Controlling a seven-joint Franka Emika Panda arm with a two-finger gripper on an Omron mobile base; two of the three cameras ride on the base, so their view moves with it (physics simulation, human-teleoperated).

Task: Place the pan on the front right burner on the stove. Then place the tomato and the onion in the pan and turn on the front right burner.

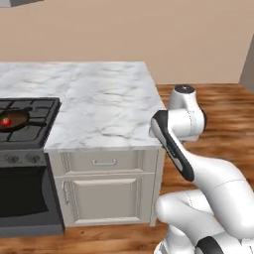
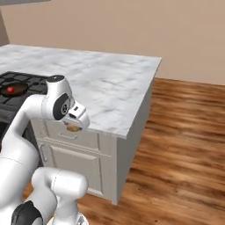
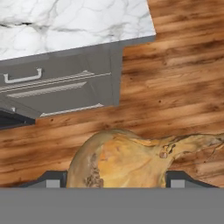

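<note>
Pincer [image 3: 112, 177] gripping onion [image 3: 127, 159], jaws wide around it.
Held off the worktop [image 1: 109, 99] edge, above wood floor [image 3: 175, 87]. Tomato [image 1: 6, 121] in pan [image 1: 15, 119] on stove [image 1: 30, 124].

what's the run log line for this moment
pan: on stove | tomato: in pan | onion: held in claw, out in front of the cabinet | burner: unclear
</note>
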